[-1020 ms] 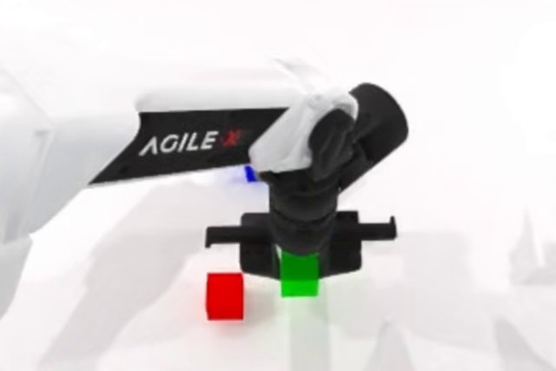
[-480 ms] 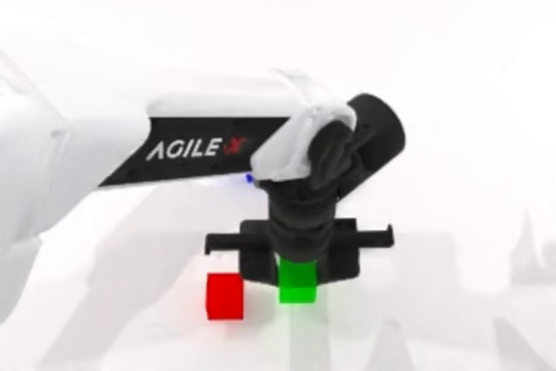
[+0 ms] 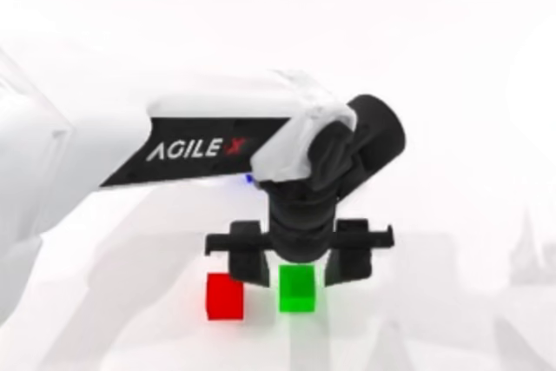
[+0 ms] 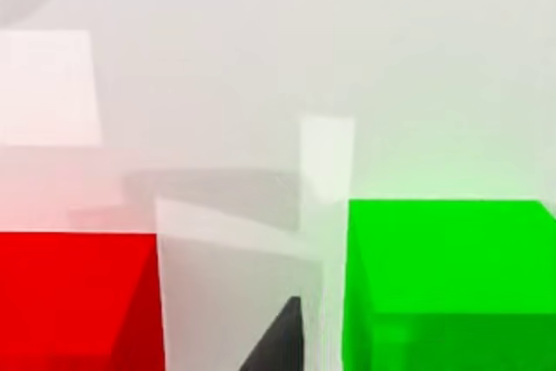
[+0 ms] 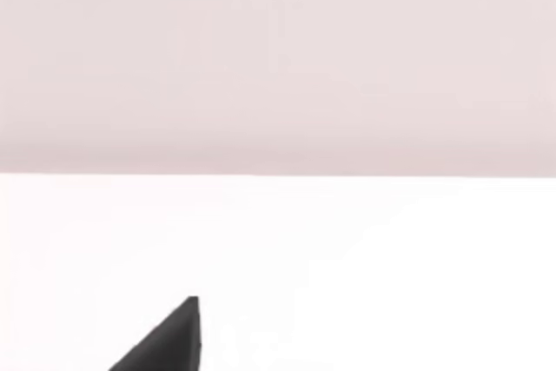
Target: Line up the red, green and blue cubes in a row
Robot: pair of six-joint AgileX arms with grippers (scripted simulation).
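The left pincer (image 3: 297, 260) has let go of the green cube (image 3: 298, 288) and now stands spread around it. The green cube sits just beside the red cube (image 3: 225, 295), so the pincer should lift straight up without bumping either.

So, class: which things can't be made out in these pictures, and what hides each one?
- Blue cube: top view, only a sliver shows; the left arm covers the rest.
- Right claw: out of the top view; the right wrist view shows only a dark tip, state unreadable.
- Red cube and green cube: left wrist view, cut by the edges.
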